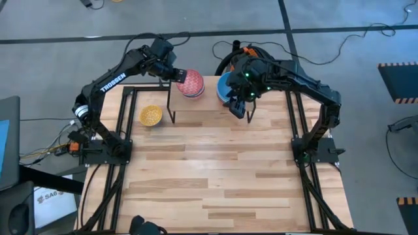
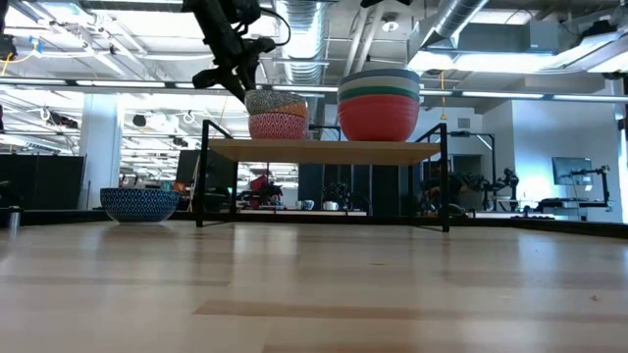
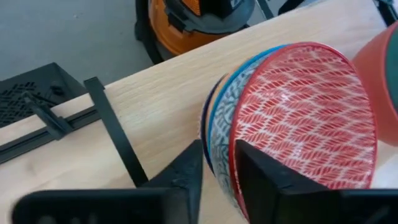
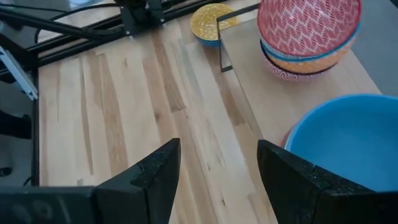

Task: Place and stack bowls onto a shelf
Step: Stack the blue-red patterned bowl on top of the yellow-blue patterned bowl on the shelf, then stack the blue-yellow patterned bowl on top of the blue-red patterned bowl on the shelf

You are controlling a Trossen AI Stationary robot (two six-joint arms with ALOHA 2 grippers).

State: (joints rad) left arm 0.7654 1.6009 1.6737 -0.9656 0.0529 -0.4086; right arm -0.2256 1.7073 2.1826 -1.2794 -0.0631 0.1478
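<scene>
Left hand (image 1: 175, 74) is at the small bowl stack on the shelf (image 1: 209, 109), its fingers (image 3: 261, 177) straddling the rim of the top red-patterned bowl (image 3: 305, 112); whether they pinch it or stand just clear I cannot tell. Right hand (image 4: 217, 168) hangs wide and empty beside the big stack topped by the blue bowl (image 4: 348, 143). One yellow bowl (image 1: 150, 115) sits on the desk (image 1: 215, 176) left of the shelf.
</scene>
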